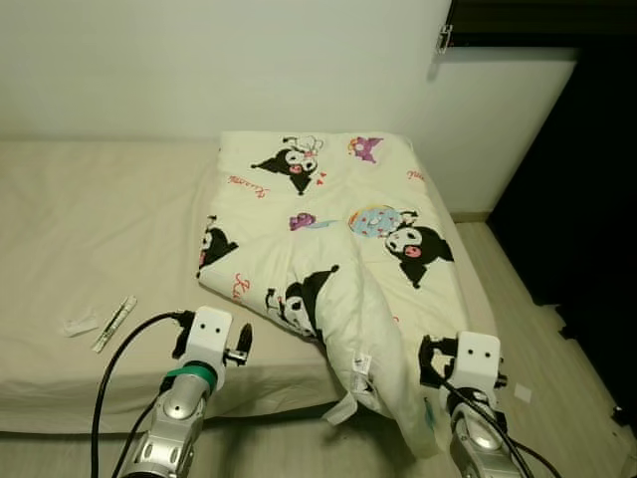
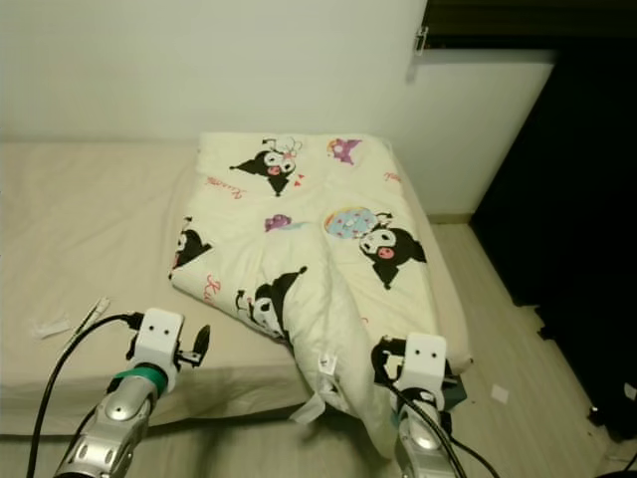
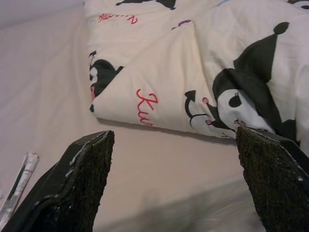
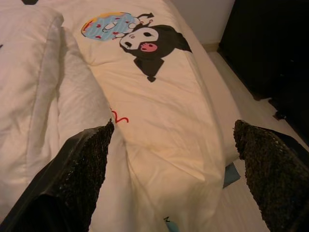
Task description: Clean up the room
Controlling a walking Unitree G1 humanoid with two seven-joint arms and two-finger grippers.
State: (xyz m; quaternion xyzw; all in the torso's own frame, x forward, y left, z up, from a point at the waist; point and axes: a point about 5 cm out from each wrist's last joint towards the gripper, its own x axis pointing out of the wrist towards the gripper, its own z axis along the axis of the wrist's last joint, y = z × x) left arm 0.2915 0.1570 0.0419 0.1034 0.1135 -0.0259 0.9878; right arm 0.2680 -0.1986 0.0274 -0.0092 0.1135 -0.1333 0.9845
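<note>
ITEM: quilt (image 1: 338, 229) bunched on bed (image 1: 90, 229), one corner draped over the near edge | HANDLING: likely soft, bulky, light; grasp hanging corner | left gripper (image 3: 174, 181), right gripper (image 4: 171, 169): both spread wide, holding nothing

1. The bare beige bed (image 1: 90, 219) beside the folded cartoon quilt (image 1: 338, 219) is unobstructed except for a small wrapper (image 1: 80, 324) and a thin stick packet (image 1: 114, 323) near the front edge.
2. One quilt corner (image 1: 383, 378) is draped over the front edge.
3. A strip of floor (image 1: 518, 319) between bed and dark cabinet (image 1: 587, 199) is passable.
</note>
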